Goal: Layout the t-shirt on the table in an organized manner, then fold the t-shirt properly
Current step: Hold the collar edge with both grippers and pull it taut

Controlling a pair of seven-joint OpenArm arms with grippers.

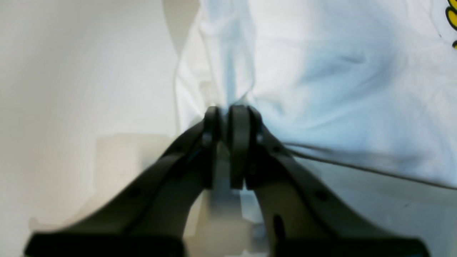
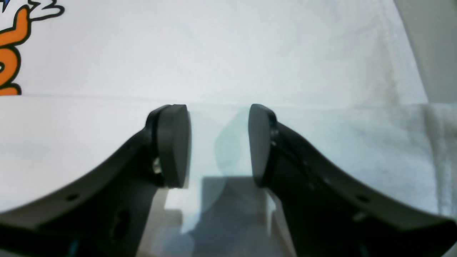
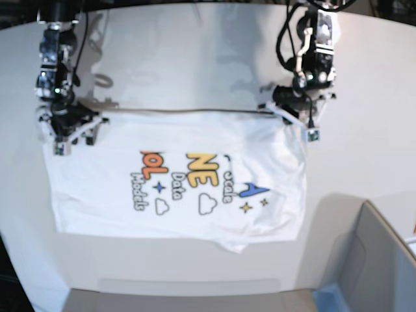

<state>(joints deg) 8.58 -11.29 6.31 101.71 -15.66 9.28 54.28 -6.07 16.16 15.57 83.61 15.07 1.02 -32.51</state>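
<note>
Lying flat on table (image 3: 195, 52), t-shirt (image 3: 175, 179) spread print-up, far edge folded straight between two arms. Left gripper (image 1: 228, 117) pinched tight on bunched fabric at shirt's far corner, cloth puckered at pads. Right gripper (image 2: 217, 142) at opposite far corner, jaws apart over fold edge, nothing clamped.

Surface: white table (image 3: 195, 52), curved far edge.
On it: t-shirt (image 3: 175, 214), spread mostly flat, print up, lower hem rumpled.
Right corner: grey bin (image 3: 377, 260).
</note>
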